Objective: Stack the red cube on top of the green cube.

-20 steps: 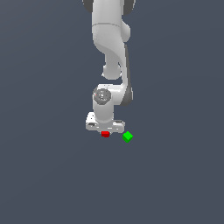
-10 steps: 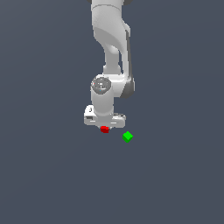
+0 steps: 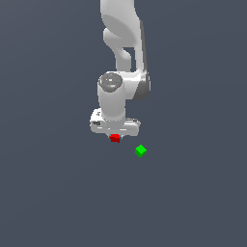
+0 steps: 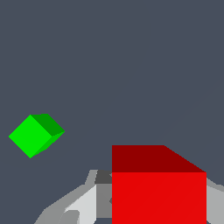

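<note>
Now the red cube point(image 3: 115, 138) is held clamped in the hand point(image 3: 115, 135); it should be carried level and centred over the green cube point(image 3: 140, 150) before release.

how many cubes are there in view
2. The red cube sits right under the gripper, between its fingers. The green cube lies apart from it, toward the exterior view's right. No others show in either view.

The red cube point(image 4: 158, 192) and green cube point(image 4: 34, 134) present smooth, matt, flat-coloured faces. The robot arm point(image 3: 120, 58) casing appears smooth, satin white-grey plastic. The ground surface point(image 3: 48, 193) is uniform matt slate grey.
</note>
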Controlling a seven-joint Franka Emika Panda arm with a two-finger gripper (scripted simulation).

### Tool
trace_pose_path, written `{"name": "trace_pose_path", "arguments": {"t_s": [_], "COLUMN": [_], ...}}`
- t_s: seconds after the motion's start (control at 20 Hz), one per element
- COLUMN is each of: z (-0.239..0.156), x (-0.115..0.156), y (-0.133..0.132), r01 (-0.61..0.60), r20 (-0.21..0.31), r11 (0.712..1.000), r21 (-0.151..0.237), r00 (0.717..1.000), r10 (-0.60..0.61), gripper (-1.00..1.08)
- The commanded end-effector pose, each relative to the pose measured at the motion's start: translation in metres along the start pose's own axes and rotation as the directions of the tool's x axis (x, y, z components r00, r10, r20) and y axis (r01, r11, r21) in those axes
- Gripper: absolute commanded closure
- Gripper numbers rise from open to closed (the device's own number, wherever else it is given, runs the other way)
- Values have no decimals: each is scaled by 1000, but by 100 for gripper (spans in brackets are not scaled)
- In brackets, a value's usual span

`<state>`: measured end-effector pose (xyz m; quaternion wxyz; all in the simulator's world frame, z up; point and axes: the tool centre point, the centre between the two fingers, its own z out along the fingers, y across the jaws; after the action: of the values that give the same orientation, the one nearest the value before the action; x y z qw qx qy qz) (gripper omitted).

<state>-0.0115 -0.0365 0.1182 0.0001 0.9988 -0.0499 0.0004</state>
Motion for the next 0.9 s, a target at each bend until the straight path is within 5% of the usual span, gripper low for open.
{"name": "trace_pose_path", "arguments": {"t_s": [0.0,0.35,0.85], "z": [0,8,44], "x": [0,1,9], "y": [0,-19,-99], "r01": [0,0,0], "r20": [0,0,0], "r11": [1000,1000,1000], "r21": [0,0,1], "r00": [1000,1000,1000], "r10": [0,0,0], "gripper": [108,108,108]}}
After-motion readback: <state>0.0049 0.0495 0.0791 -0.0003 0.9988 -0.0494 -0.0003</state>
